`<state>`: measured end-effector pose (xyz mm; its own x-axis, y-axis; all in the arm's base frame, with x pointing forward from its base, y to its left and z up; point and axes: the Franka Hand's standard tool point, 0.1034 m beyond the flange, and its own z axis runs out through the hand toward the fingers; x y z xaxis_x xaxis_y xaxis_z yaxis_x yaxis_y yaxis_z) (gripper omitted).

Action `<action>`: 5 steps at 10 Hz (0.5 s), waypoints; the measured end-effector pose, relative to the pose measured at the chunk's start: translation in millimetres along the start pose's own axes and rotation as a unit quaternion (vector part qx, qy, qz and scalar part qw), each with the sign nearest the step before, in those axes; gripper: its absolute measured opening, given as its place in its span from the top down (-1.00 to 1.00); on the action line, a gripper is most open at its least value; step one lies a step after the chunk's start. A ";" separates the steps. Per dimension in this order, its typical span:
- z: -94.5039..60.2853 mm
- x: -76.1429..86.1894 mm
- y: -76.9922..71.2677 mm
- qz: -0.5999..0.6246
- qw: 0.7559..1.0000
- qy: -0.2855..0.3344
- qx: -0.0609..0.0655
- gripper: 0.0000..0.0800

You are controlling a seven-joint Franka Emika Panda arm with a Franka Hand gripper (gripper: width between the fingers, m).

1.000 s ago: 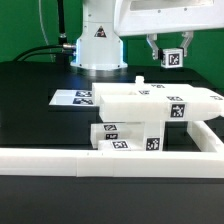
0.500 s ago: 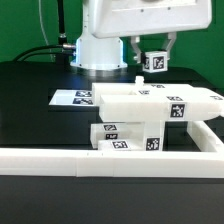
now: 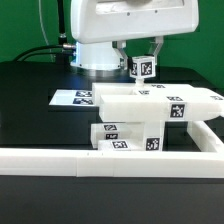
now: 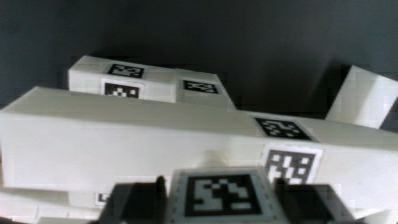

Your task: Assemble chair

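Observation:
My gripper (image 3: 143,72) is shut on a small white cube-like block (image 3: 143,67) with a black-and-white tag. It hangs just above the back edge of the part-built chair (image 3: 150,102), a stack of chunky white tagged pieces in the middle of the black table. In the wrist view the block (image 4: 222,195) sits between my two dark fingers (image 4: 141,203), with the chair's broad white slab (image 4: 143,125) close below it. A short peg (image 3: 139,80) stands up from the slab beside the held block.
A long plain white rail (image 3: 90,160) runs along the front and turns back at the exterior view's right (image 3: 210,128). The marker board (image 3: 72,97) lies flat to the left of the chair. The arm's white base (image 3: 95,50) stands behind.
My gripper has carried the tagged block toward the exterior view's left and a little lower, from nearer the chair's right end to just above its back edge. The chair has not moved.

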<state>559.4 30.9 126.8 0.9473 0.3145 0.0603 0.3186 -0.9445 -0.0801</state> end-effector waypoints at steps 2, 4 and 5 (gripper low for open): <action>-0.1 0.2 0.0 0.000 1.000 0.000 0.000 0.28; -12.0 13.6 9.3 -0.014 1.000 -0.005 0.001 0.28; -12.3 21.2 25.7 -0.015 1.000 -0.003 -0.002 0.28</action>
<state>587.3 12.1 138.2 0.9376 0.3430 0.0560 0.3466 -0.9351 -0.0747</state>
